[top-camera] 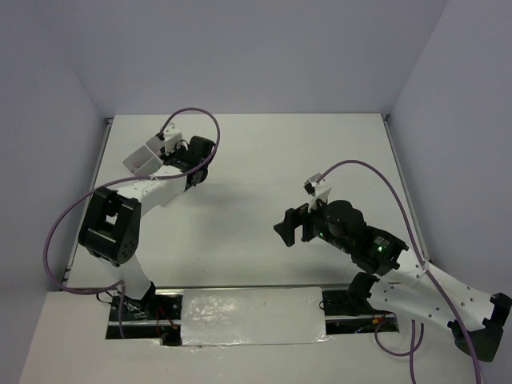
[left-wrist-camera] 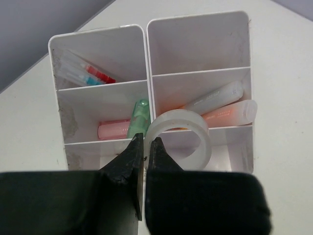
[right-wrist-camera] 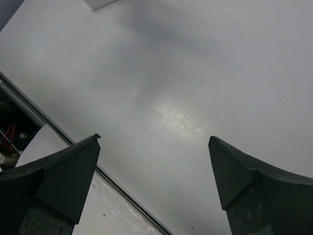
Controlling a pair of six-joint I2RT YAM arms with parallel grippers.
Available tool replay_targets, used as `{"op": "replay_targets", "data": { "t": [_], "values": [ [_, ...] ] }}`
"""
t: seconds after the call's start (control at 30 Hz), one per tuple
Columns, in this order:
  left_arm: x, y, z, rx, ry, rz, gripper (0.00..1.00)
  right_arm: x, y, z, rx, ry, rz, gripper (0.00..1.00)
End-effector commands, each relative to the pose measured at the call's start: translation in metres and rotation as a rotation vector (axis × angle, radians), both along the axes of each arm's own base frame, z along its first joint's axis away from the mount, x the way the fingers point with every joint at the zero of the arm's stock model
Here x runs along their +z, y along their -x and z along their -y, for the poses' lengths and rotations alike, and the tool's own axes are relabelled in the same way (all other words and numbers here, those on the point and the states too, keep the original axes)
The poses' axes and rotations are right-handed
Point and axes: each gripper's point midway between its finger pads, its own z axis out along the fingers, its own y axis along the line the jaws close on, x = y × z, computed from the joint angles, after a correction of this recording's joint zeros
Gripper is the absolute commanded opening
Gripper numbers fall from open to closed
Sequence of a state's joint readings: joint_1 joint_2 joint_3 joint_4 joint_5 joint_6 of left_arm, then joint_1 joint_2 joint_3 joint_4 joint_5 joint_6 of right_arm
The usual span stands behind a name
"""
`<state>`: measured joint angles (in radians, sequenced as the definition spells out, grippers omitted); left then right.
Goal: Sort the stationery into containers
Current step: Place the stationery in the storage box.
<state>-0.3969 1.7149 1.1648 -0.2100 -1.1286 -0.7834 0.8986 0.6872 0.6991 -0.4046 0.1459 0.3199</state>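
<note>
**A:** What has the left gripper (left-wrist-camera: 145, 147) got?

**B:** Its two black, wedge-shaped fingers are pinched together on the thin wall of the clear glossy tape ring (left-wrist-camera: 203, 147). The ring sits tilted over the nearest cells of the white plastic tray block (left-wrist-camera: 205, 44). I cannot tell whether it rests on a divider or hangs free.

**A:** And the block itself?

**B:** It has smooth, thin walls and rounded corners, with two joined columns of shallow cells (a little scuffed and grey on the inner faces). It stands at the far left of the table. The far left cell holds thin clear-barrelled pens (left-wrist-camera: 90, 76) with red and blue ends. In the middle left cell a pink cylindrical marker (left-wrist-camera: 112, 129) lies flat, with a translucent green marker (left-wrist-camera: 139, 117) touching it. The middle right cell holds two orange markers (left-wrist-camera: 227, 113) with frosted, rounded caps, lying side by side.

**A:** The right gripper (right-wrist-camera: 154, 138)?

**B:** Its dark matt fingers stand wide apart with nothing between them. It hovers over the smooth white table (right-wrist-camera: 195, 73) near the middle, well apart from the trays.
</note>
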Motion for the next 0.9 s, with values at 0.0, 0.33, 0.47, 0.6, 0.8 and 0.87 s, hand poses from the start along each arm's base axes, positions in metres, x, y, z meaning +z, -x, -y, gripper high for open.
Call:
{"op": "replay_targets", "data": {
  "t": [0.0, 0.33, 0.47, 0.6, 0.8, 0.87],
  "values": [
    [0.016, -0.010, -0.003, 0.043, 0.011, 0.107, 0.09, 0.013, -0.006, -0.004, 0.002, -0.028, 0.042, 1.00],
    [0.003, -0.026, 0.006, 0.014, 0.021, 0.119, 0.19, 0.011, -0.007, -0.005, 0.005, -0.012, 0.038, 1.00],
    [-0.003, -0.028, 0.005, 0.023, 0.013, 0.115, 0.21, 0.011, -0.007, -0.007, 0.011, -0.007, 0.037, 1.00],
    [-0.010, -0.031, 0.007, 0.017, 0.020, 0.117, 0.26, 0.010, -0.008, -0.007, 0.011, -0.002, 0.037, 1.00],
    [-0.013, -0.028, 0.006, 0.025, 0.020, 0.121, 0.39, 0.009, -0.009, -0.008, 0.016, 0.007, 0.032, 1.00],
    [-0.015, -0.026, 0.005, 0.028, 0.017, 0.117, 0.45, 0.008, -0.008, -0.009, 0.019, 0.005, 0.033, 1.00]
  ]
}}
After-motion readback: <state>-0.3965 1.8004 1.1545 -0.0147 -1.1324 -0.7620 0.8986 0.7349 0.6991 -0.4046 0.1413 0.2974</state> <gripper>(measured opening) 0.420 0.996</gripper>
